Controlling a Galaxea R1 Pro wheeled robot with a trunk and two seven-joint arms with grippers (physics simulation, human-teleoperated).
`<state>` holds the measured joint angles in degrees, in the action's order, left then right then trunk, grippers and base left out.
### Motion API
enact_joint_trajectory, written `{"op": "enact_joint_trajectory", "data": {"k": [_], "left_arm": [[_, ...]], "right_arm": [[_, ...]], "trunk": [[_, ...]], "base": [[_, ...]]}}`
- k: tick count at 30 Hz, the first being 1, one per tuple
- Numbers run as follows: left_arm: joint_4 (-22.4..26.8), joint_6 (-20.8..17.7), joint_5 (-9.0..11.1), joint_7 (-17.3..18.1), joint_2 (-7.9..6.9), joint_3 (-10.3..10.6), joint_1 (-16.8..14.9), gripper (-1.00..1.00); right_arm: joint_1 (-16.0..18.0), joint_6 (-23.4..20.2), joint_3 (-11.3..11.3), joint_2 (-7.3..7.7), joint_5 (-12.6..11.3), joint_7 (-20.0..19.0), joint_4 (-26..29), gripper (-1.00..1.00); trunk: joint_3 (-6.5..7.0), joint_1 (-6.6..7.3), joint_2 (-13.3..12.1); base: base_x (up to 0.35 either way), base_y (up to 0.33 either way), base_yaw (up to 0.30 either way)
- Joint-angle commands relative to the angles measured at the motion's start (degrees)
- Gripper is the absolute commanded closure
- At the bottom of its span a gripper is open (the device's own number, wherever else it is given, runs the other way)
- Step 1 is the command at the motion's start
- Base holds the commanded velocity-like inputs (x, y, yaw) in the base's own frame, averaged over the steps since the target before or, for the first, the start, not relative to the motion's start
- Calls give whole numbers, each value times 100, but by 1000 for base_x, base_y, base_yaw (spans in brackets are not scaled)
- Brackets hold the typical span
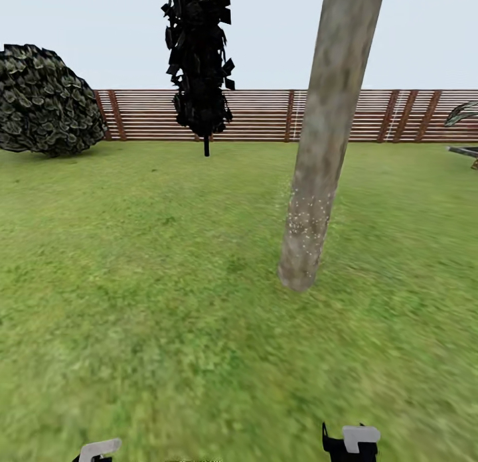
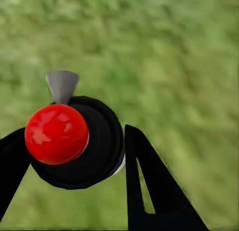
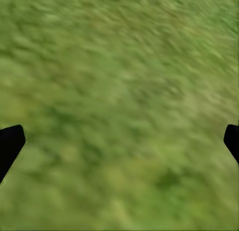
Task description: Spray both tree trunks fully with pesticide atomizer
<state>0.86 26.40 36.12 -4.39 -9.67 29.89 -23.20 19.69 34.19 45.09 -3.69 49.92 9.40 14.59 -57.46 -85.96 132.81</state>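
tree trunk point(image 1: 318, 163) speckled low, on grass point(image 1: 146, 283); fence point(image 1: 265, 115) behind

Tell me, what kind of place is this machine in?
Most likely a fenced garden or backyard: green grass lawn underfoot, a brown slatted wooden fence across the back, a thick mottled grey-brown tree trunk nearby and a rounded dark-leaved shrub.

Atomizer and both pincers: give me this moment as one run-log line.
left pincer: shut on pesticide atomizer | right pincer: open, over grass | tree trunk: ahead, pale specks low down | second tree: farther, by fence
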Motion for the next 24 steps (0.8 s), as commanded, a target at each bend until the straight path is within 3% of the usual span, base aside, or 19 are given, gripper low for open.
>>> {"op": "enact_joint_trajectory", "data": {"k": [1,24], "left_arm": [[1,1,1,0,0,0,0,100],[1,-2,1,0,0,0,-1,100]], "right_arm": [[0,0,-1,0,0,0,0,-100],[0,0,-1,0,0,0,0,-100]], "trunk": [[-1,0,0],[-34,0,0]], "base": [[0,0,278],[0,0,278]]}}
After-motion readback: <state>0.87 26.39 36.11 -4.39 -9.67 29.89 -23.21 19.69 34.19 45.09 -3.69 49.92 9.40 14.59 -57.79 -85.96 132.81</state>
